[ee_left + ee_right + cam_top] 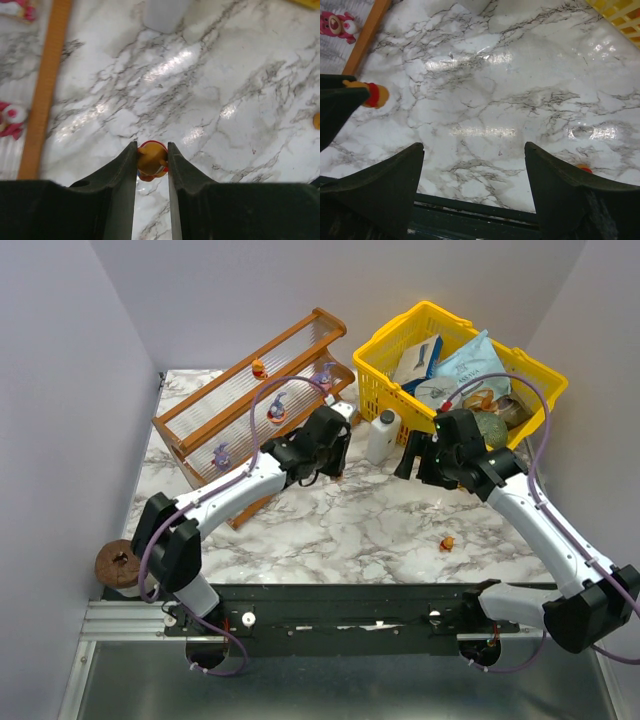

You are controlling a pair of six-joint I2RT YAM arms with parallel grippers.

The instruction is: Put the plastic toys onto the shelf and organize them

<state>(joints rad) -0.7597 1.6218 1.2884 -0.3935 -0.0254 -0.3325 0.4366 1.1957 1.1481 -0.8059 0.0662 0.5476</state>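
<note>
your left claw (152, 146) pinches an orange-and-red toy (151, 161) between its fingertips, over the counter (225, 75); your right claw (474, 146) gapes wide.

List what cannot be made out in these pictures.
- Top view: the small orange plastic figurine lying loose is too small to show its shape.
- Left wrist view: the left gripper hides the sides of the orange-and-red plastic figurine it clamps.
- Left wrist view: the top edge cuts off the white plastic bottle.
- Right wrist view: the left edge cuts the pink plastic bear.
</note>
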